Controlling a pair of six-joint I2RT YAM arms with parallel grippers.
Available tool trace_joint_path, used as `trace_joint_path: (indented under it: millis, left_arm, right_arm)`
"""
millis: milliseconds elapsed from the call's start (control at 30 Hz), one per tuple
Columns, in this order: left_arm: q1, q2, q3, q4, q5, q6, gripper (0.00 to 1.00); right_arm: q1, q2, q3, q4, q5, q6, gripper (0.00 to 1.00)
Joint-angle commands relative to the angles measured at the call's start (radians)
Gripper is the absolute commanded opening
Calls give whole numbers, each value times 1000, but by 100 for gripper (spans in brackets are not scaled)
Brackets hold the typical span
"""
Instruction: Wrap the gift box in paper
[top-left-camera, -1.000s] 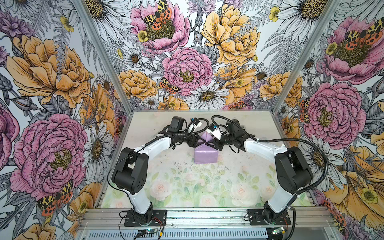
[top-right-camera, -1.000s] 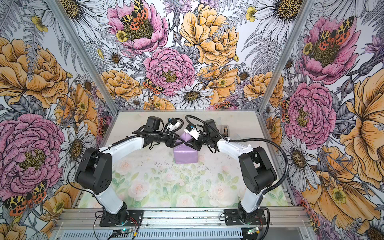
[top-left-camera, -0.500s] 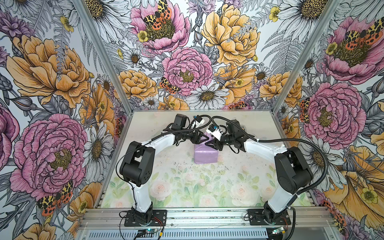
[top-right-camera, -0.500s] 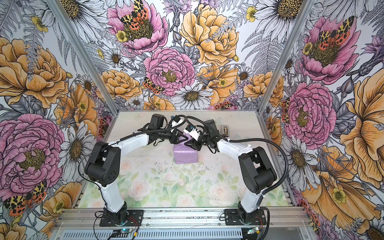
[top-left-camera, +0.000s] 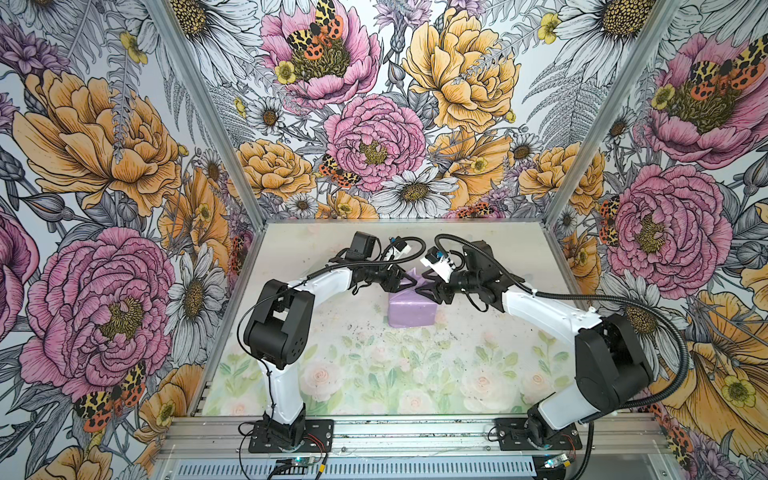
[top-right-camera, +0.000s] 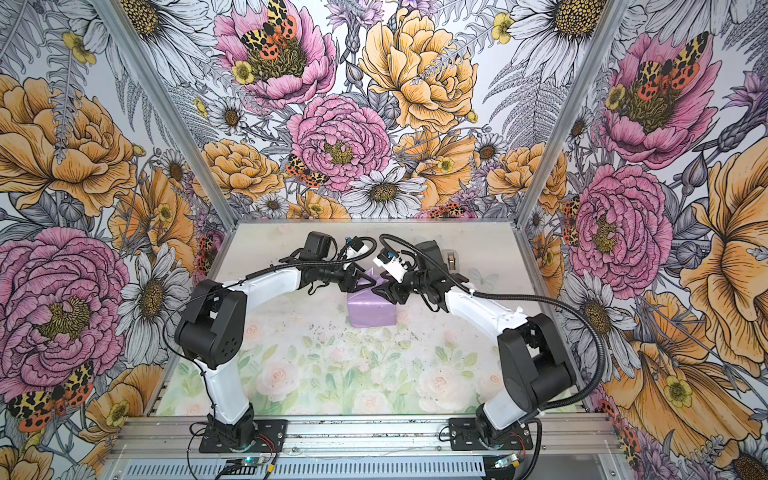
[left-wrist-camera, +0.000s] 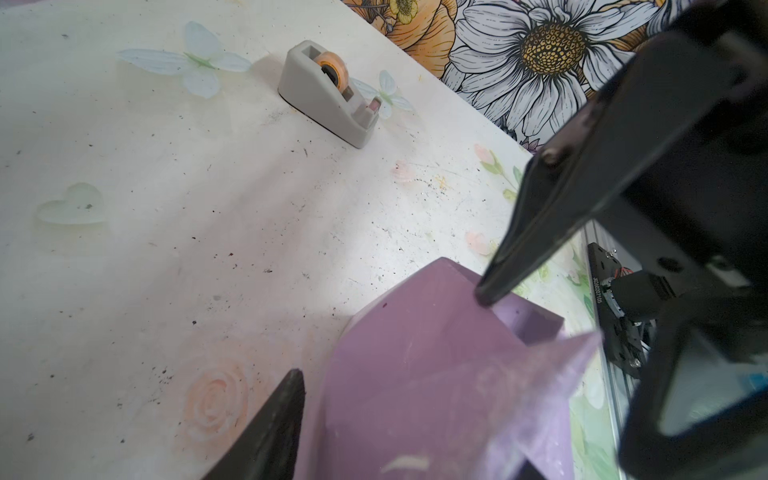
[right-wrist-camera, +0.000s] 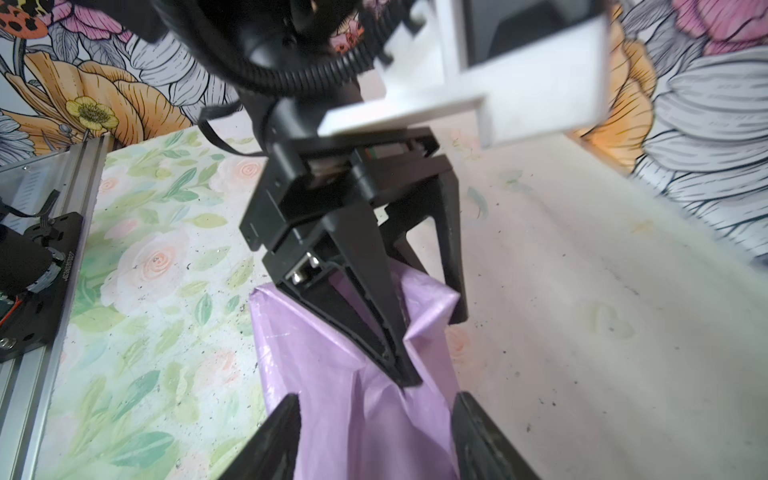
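The left gripper (right-wrist-camera: 432, 345) stands apart astride the raised end flap (right-wrist-camera: 432, 293), and the right gripper (right-wrist-camera: 376, 395) is also apart just beside it over the paper (top-left-camera: 411, 309). I would close low on the flap's crease and fold it flat before letting go. The box is hidden inside the paper on the table (top-left-camera: 332, 345) between the arms; it looks squarish with no clear long axis, and its loose end seems to face up.

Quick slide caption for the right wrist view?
Left gripper, jaws apart, straddles a raised fold of the lilac paper above the flowered table.
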Motion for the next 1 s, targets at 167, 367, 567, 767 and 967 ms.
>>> trace_joint_path:
  millis: [167,367,567,767,967]
  left_arm:
    - [-15,-3,36,-18,47,21,52]
    - [-21,-3,48,-18,53,12,52]
    - [-21,-8,47,-12,47,5,52]
    - [-19,6,41,-8,34,12,52]
    - [-17,25,43,-9,43,23,52]
  right_arm:
    - [0,-150,-127,12,139,177,55]
    - [0,-111,-133,34,220,278,55]
    - [-1,-30,-66,68,249,276,54]
    - [-1,40,-27,78,249,251,47]
    - [-1,71,-22,84,280,234,37]
